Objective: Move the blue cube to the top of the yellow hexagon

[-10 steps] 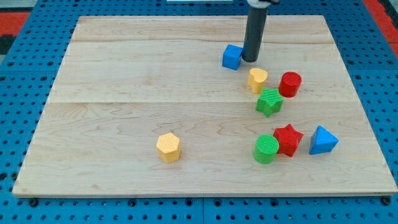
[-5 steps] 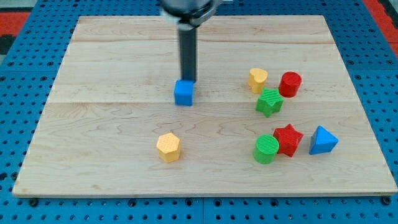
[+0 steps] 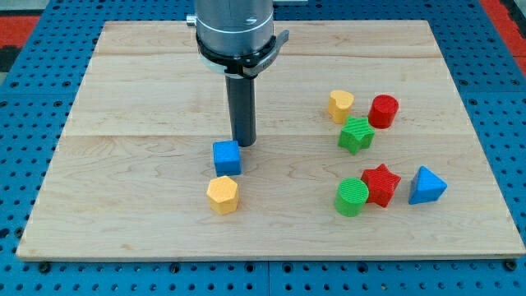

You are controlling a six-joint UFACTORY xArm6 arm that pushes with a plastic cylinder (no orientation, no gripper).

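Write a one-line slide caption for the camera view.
My tip sits just above-right of the blue cube, which rests right above the yellow hexagon.

We see a pale wooden board lying on a blue pegboard. On the board, near its middle, sits the blue cube, with the yellow hexagon just beside it on the near side. My tip rests on the board just beside the cube's far right corner. To the right we find a yellow heart, red cylinder and green star, then nearer a green cylinder, red star and blue triangle.
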